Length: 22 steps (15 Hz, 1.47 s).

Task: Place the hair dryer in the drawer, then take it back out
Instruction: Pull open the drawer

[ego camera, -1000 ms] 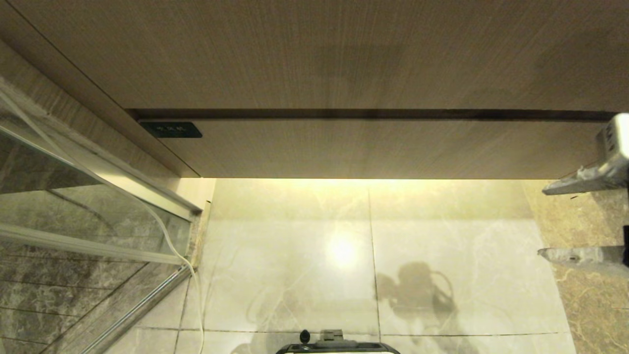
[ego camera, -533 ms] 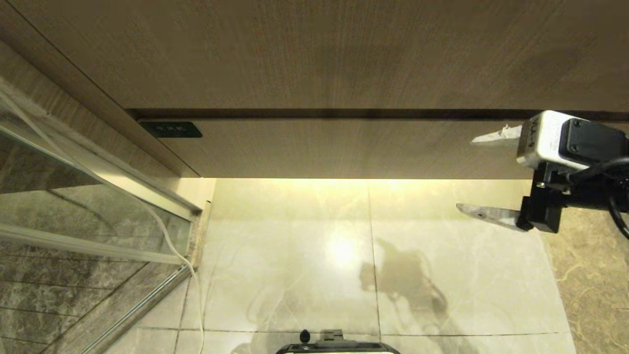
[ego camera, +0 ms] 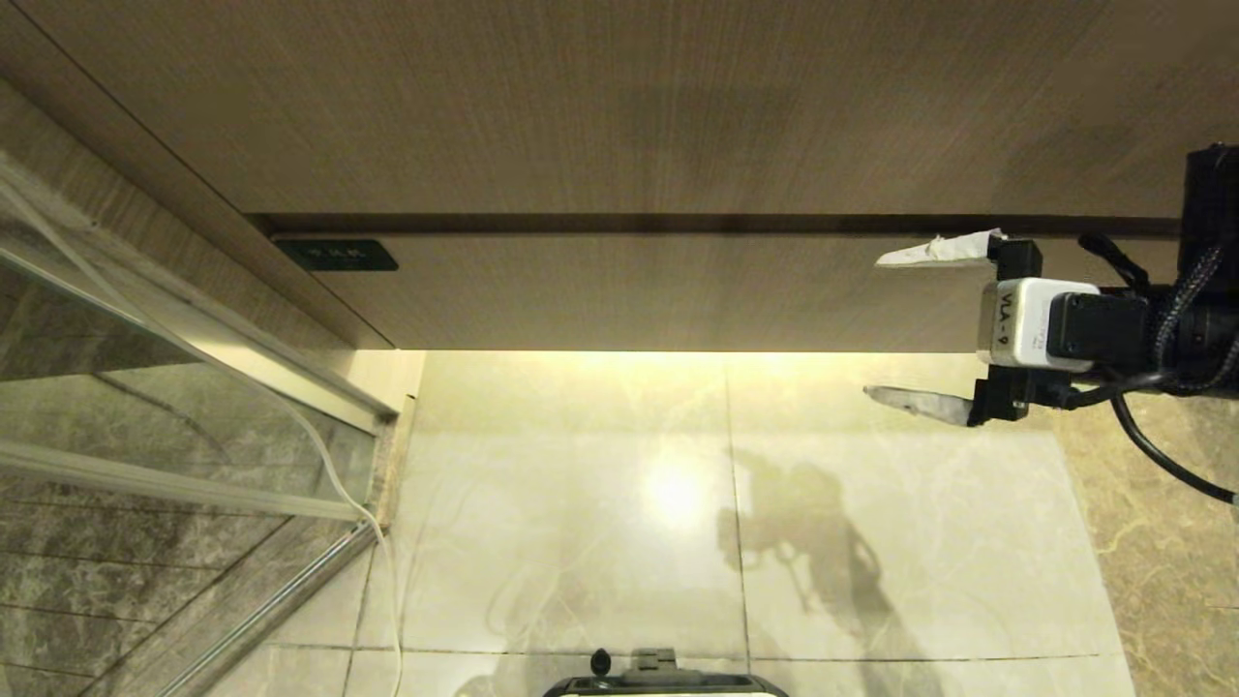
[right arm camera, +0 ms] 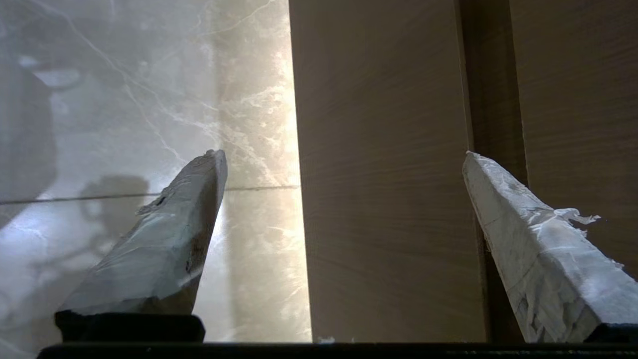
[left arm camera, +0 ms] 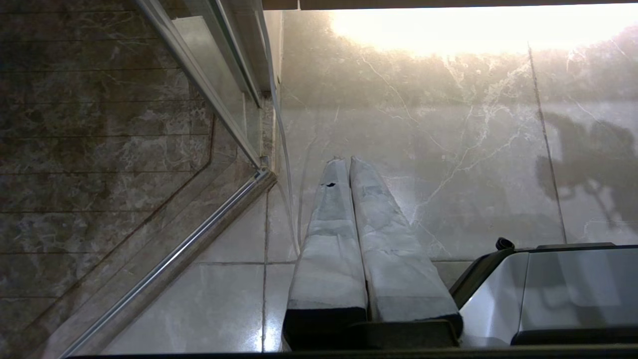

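Wood-grain drawer (ego camera: 678, 290): shut, front flush beneath the fixed panel (ego camera: 619, 106); small black label (ego camera: 336, 256) at its left corner. Hair dryer: not in view. Marble floor (ego camera: 581, 503): below the drawer. Right gripper (ego camera: 900, 324): before the drawer's right end, fingers (ego camera: 934, 250) spread wide, holding nothing. Left gripper (left arm camera: 347, 162): away from the drawer, over the floor, fingers pressed together, empty.

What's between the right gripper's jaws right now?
Only the closed drawer front; the right gripper straddles it, open, holding nothing, seen in the right wrist view.
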{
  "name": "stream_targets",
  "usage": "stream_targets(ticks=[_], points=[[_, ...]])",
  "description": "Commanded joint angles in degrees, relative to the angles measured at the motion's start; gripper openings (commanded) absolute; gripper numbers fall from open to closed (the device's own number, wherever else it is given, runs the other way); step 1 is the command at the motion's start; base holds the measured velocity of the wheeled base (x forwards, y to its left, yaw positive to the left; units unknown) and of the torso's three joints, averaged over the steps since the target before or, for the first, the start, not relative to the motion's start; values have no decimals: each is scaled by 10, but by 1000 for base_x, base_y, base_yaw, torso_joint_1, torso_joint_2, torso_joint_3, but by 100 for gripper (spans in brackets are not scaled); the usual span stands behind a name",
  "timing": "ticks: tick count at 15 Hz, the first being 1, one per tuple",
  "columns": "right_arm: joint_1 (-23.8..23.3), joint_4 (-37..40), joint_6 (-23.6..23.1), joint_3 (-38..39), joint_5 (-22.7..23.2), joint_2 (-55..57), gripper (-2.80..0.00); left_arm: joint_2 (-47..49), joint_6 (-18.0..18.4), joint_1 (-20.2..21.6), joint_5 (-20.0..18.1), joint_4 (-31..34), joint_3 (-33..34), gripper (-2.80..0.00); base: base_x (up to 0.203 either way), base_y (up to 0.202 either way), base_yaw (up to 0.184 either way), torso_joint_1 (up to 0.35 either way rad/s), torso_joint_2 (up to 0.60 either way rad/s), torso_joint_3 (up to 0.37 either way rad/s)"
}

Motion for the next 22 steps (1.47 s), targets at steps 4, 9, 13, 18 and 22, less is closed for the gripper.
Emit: stream_targets(ticks=[4, 9, 13, 18, 22], points=[[-19, -5, -9, -51, -2, 56, 0, 0, 0, 0, 0, 0, 1, -280, 0, 0, 0, 0, 0, 0], [-29, -4, 0, -81, -24, 79, 0, 0, 0, 0, 0, 0, 0, -280, 0, 0, 0, 0, 0, 0], [-32, -5, 4, -90, -25, 86, 0, 0, 0, -1, 0, 0, 1, -280, 0, 0, 0, 0, 0, 0], [-37, -5, 9, -116, -35, 103, 0, 0, 1, -1, 0, 0, 1, -280, 0, 0, 0, 0, 0, 0], [-41, -20, 9, -121, -51, 111, 0, 0, 0, 0, 0, 0, 1, -280, 0, 0, 0, 0, 0, 0]])
